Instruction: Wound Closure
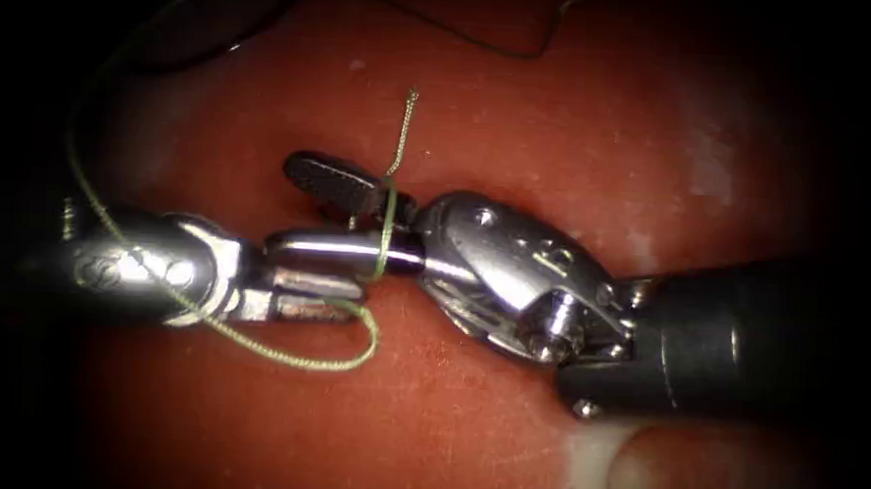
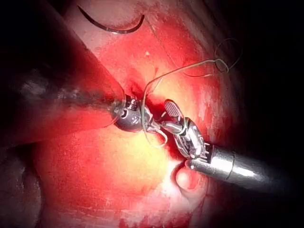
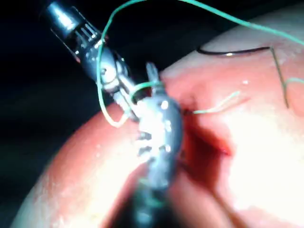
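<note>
The right tool [image 1: 358,212] has its jaws wide apart, the thread [image 1: 388,235] looped around the lower one. The left tool [image 1: 321,293], at nine o'clock, is clamped on the thread. The needle [image 2: 111,26] lies free on the tissue [image 1: 467,422], well apart from both tools.

text: none legible — left tool [image 1: 321,274] | right tool [image 1: 359,207] — unmarked

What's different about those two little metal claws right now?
The left end effector is shut on the thread; the right end effector gapes open, holding nothing, thread looped round one jaw. Both are shiny metal. The needle lies free on the tissue.
</note>
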### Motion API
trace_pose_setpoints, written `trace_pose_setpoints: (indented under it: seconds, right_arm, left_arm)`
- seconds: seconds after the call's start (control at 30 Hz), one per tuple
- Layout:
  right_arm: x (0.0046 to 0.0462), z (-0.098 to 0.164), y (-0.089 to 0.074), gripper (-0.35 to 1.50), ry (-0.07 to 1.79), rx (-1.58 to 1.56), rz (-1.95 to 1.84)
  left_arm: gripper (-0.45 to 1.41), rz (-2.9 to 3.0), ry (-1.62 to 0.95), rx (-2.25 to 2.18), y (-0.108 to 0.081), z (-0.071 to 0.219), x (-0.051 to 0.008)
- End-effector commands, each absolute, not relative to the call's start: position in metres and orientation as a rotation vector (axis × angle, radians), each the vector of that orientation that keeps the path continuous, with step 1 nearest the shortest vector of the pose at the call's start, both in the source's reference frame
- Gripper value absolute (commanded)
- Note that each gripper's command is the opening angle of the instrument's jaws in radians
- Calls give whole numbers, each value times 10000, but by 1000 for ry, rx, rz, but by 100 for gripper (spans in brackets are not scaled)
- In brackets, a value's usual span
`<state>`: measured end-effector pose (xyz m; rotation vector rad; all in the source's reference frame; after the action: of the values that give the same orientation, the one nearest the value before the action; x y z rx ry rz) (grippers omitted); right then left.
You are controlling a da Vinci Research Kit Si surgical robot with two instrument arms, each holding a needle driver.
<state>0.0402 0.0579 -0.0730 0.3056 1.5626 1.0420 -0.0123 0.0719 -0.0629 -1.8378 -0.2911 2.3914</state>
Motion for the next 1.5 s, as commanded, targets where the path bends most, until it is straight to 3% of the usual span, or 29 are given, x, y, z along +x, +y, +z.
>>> trace_pose_setpoints:
  seconds: [0.03, 0.43, 0.47, 0.5, 0.67, 1.0, 1.5]
  right_arm:
    - [400, -724, 578, 61, 1543, 279, 1081]
    - [371, -660, 577, 66, 1400, 217, 1352]
    - [370, -656, 577, 69, 1389, 221, 1370]
    - [364, -649, 581, 93, 1355, 216, 1417]
    - [361, -648, 586, 106, 1334, 199, 1496]
    - [376, -636, 594, 110, 1188, 324, 1602]
    - [386, -636, 594, 98, 1012, 412, 1670]
  left_arm:
    - [-35, 2384, -295, -1833, 717, -623, -128]
    - [-35, 2372, -283, -1793, 738, -593, -158]
    - [-35, 2372, -283, -1794, 741, -591, -158]
    - [-35, 2365, -297, -1791, 749, -586, -156]
    - [-35, 2359, -300, -1783, 757, -580, -151]
    - [-35, 2351, -306, -1774, 759, -579, -151]
    - [-35, 2350, -309, -1775, 754, -583, -151]
